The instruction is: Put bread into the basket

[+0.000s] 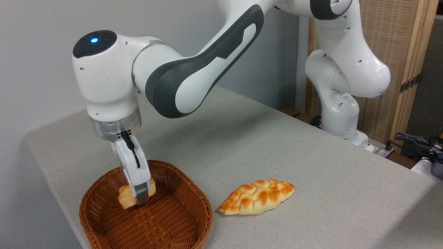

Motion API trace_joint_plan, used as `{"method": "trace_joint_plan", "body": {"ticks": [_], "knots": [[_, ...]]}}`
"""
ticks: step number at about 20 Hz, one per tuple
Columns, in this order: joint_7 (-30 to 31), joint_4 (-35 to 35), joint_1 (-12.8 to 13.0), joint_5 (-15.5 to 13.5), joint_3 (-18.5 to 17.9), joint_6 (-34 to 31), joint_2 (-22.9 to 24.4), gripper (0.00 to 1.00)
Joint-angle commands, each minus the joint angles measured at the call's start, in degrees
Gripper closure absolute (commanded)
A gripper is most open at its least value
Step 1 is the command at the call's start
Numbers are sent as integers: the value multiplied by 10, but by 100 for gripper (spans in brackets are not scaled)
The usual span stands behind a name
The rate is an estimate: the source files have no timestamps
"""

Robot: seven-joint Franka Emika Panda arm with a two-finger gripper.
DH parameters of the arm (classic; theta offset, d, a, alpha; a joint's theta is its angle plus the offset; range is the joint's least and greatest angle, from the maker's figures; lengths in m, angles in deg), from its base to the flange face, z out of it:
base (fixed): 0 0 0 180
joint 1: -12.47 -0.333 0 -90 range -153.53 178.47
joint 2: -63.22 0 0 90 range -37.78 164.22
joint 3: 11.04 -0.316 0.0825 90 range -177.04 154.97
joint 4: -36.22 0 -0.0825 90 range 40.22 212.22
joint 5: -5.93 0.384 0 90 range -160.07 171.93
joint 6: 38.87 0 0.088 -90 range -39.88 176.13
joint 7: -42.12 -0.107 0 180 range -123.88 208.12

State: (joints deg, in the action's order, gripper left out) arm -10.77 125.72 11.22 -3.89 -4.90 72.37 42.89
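In one basket point(180, 221): one hand-held point(140, 197) bread point(125, 199)

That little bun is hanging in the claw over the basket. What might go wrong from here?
1. The gripper holds the bun above the basket floor, so on release it may bounce or roll.
2. The bun hangs toward the basket's left side, so a bounce could carry it over that rim.
3. If the arm goes lower, the fingers could press into the wicker and shift the basket toward the braided loaf.
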Motion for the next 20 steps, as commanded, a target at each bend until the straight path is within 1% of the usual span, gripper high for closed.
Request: {"method": "trace_joint_plan", "body": {"ticks": [1, 2, 4, 5, 8, 9, 10, 11, 13, 14, 15, 16, 17, 18, 20], "knots": [[-20, -12, -23, 8, 3, 4, 4, 0], [-40, -13, -33, 8, 3, 4, 11, 0], [-72, -12, -45, 5, 1, 3, 25, 0], [-76, -12, -51, 5, 0, 3, 31, 0], [-71, -12, -53, 6, -2, -1, 43, 0], [-68, -12, -53, 7, -2, -4, 59, 0], [-65, -9, -58, 8, 0, -10, 83, 0], [-58, -5, -65, 8, 2, -37, 108, 0], [-18, -2, -68, 8, 1, -131, 151, 0], [6, 3, -68, 8, 1, -159, 168, 0], [39, 15, -68, 9, 2, -173, 188, 0], [72, 33, -67, 9, 2, -172, 207, 0], [83, 49, -61, 9, 1, -172, 225, 0], [84, 65, -52, 24, 1, -173, 238, 0], [89, 91, -1, 75, -5, -175, 254, 0]]}}
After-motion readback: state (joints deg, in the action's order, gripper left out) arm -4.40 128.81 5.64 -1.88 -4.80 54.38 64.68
